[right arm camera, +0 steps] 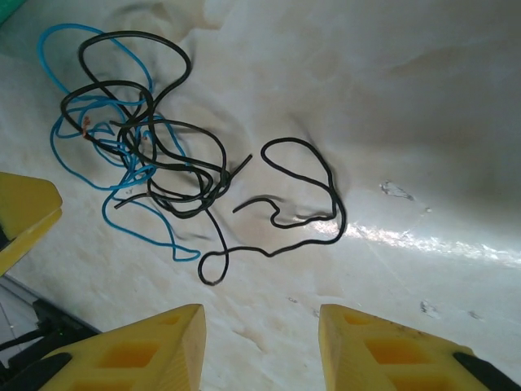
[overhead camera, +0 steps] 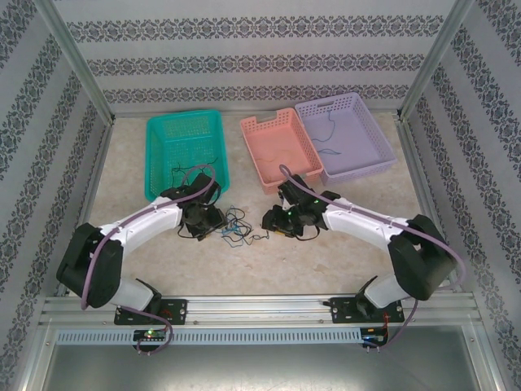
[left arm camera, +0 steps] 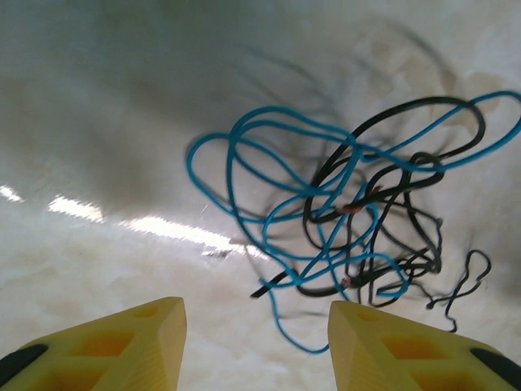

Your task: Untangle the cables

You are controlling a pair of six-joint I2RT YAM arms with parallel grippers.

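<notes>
The cables lie as a small tangle of thin blue and black wires on the table, between my two grippers. My left gripper is just left of the tangle and my right gripper just right of it. In the left wrist view the left gripper is open above the table, the cables ahead and to the right, a blue end curling close to the right finger. In the right wrist view the right gripper is open and holds nothing. The cables lie ahead left, and one loose black strand trails right.
Three baskets stand at the back: green, pink and purple, the purple one holding a thin dark strand. Patterned walls and metal posts close in the table. A yellow finger of the left gripper shows in the right wrist view.
</notes>
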